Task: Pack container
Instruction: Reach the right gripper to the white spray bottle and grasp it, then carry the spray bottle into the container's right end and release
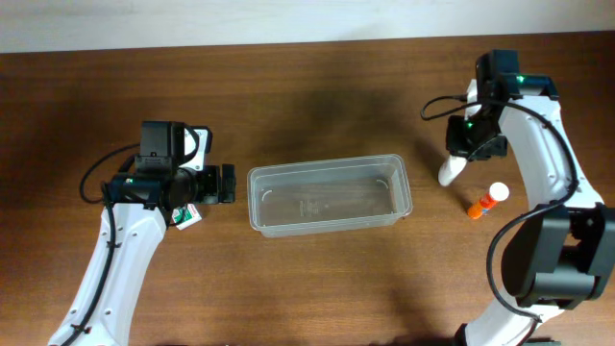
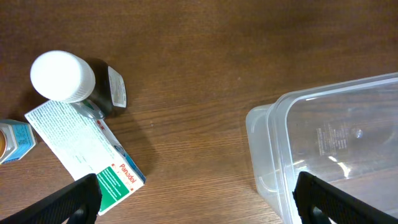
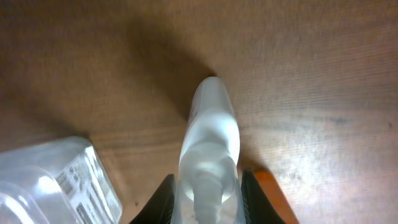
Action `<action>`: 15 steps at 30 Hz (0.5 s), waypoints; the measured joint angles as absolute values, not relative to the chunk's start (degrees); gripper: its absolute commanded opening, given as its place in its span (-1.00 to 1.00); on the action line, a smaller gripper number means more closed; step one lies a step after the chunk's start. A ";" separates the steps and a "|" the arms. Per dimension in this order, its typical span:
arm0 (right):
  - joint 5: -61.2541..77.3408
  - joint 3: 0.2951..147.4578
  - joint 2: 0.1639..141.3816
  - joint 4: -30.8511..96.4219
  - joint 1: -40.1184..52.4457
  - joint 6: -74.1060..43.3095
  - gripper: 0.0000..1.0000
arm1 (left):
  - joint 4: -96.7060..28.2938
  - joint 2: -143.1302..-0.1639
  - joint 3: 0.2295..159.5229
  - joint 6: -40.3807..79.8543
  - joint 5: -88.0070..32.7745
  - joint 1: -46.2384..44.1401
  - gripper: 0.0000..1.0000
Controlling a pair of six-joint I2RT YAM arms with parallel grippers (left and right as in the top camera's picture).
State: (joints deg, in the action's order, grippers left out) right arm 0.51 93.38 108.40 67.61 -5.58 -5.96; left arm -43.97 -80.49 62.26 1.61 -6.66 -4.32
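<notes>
The clear plastic container point(image 1: 330, 196) lies empty at the table's middle; its left end shows in the left wrist view point(image 2: 323, 149) and a corner in the right wrist view point(image 3: 56, 180). My right gripper point(image 1: 465, 154) is shut on a white translucent bottle point(image 3: 208, 149), held right of the container with its end point(image 1: 449, 174) hanging below the jaws. An orange bottle with a white cap point(image 1: 487, 201) lies just right of it. My left gripper point(image 1: 225, 184) is open and empty, just left of the container. A green-and-white Panadol box point(image 2: 87, 155) and a dark white-capped bottle point(image 2: 71, 81) lie by the left gripper.
A small blue-and-orange box point(image 2: 12, 142) lies at the left edge of the left wrist view. The orange bottle's body point(image 3: 273, 196) shows beside the right jaw. The wooden table point(image 1: 317, 86) stretches behind the container.
</notes>
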 measured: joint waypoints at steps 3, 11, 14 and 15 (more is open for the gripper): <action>0.49 93.60 104.42 71.83 -5.06 -5.98 -0.66 | -43.94 -80.49 62.26 1.61 -6.63 -4.32 0.99; 1.56 95.39 86.26 80.49 3.46 -5.96 -0.66 | -43.97 -80.49 62.26 1.61 -6.63 -4.32 0.99; 2.24 95.48 82.72 81.14 8.95 -5.80 -0.66 | -43.97 -80.49 62.26 1.61 -6.63 -4.29 0.99; 2.22 95.48 82.65 81.17 10.24 -5.76 -0.65 | -43.97 -80.49 62.26 1.61 -6.63 -4.32 0.99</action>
